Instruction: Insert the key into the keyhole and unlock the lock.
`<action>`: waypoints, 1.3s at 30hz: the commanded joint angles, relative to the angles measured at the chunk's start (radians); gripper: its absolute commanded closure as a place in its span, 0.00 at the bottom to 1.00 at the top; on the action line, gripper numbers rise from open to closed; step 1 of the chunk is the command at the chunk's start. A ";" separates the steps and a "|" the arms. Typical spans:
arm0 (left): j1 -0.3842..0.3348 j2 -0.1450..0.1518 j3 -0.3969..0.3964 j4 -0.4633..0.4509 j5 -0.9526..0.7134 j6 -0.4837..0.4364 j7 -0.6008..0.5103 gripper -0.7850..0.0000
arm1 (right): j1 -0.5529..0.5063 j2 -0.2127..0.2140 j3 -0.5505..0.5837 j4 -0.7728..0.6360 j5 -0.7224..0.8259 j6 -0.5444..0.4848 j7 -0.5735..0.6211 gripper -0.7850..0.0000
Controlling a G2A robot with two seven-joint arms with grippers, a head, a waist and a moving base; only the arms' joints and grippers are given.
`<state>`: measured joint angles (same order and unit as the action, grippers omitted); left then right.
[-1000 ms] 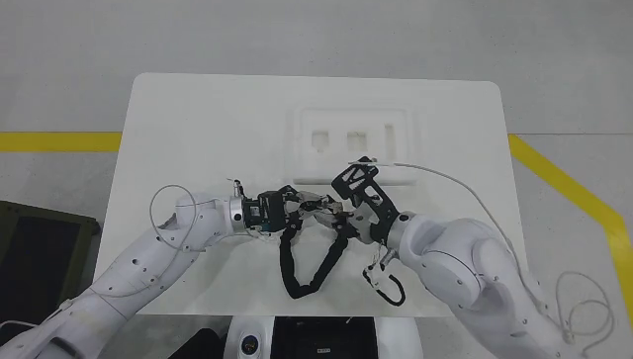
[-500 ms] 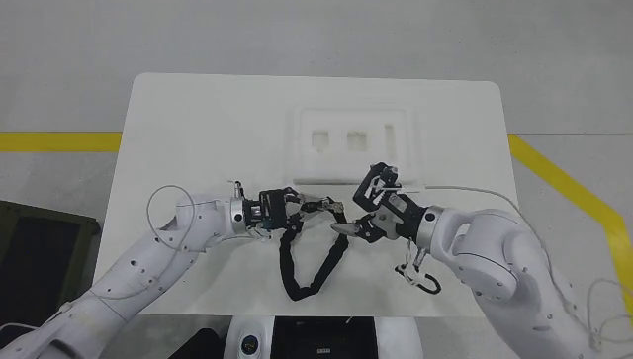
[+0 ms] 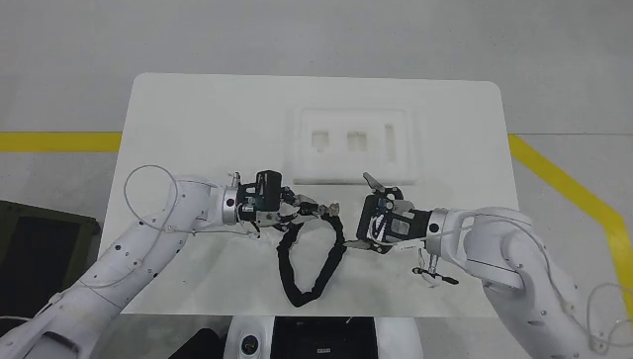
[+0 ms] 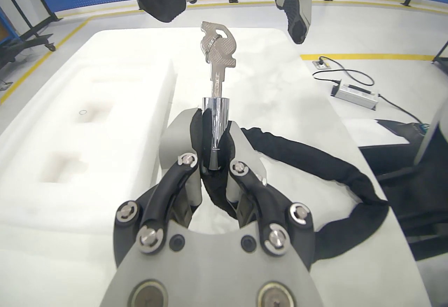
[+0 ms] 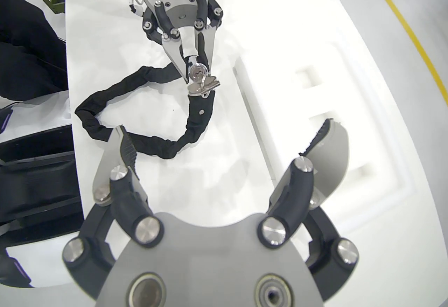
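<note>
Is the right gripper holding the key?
No, the right gripper is open and apart from the key, which sits in the lock.

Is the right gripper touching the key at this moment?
Apart. The right wrist view shows the open right gripper well short of the key, with a clear gap between them.

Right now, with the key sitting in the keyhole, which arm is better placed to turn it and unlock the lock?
Right. The right gripper is open, empty and faces the key head-on. The left gripper is shut on the lock, so it is best used to steady it.
</note>
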<state>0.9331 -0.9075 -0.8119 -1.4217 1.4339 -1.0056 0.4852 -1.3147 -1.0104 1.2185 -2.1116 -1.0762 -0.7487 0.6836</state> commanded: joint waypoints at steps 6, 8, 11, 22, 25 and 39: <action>-0.067 0.005 0.089 0.010 -0.179 -0.007 -0.140 1.00 | 0.000 0.000 0.000 0.000 0.001 0.001 0.001 0.00; -0.089 0.010 0.118 0.014 -0.234 -0.007 -0.177 1.00 | 0.000 0.000 0.000 0.000 0.001 0.001 0.001 0.00; -0.121 0.019 0.160 0.015 -0.327 -0.007 -0.229 1.00 | 0.000 0.000 0.000 0.000 0.001 0.001 0.001 0.00; -0.256 0.068 0.329 -0.002 -0.699 -0.007 -0.456 1.00 | 0.056 0.008 -0.011 0.020 -0.257 -0.143 -0.165 0.00; -0.290 0.084 0.377 -0.011 -0.794 -0.007 -0.512 1.00 | 0.068 0.012 -0.006 0.020 -0.361 -0.159 -0.251 0.00; -0.293 0.085 0.381 -0.012 -0.804 -0.007 -0.516 1.00 | 0.098 0.021 -0.073 0.014 -0.663 -0.196 -0.468 0.44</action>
<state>0.6400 -0.8224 -0.4305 -1.4333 0.6296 -1.0123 -0.0306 -1.2180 -0.9893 1.1482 -2.0962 -1.7309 -0.9429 0.2194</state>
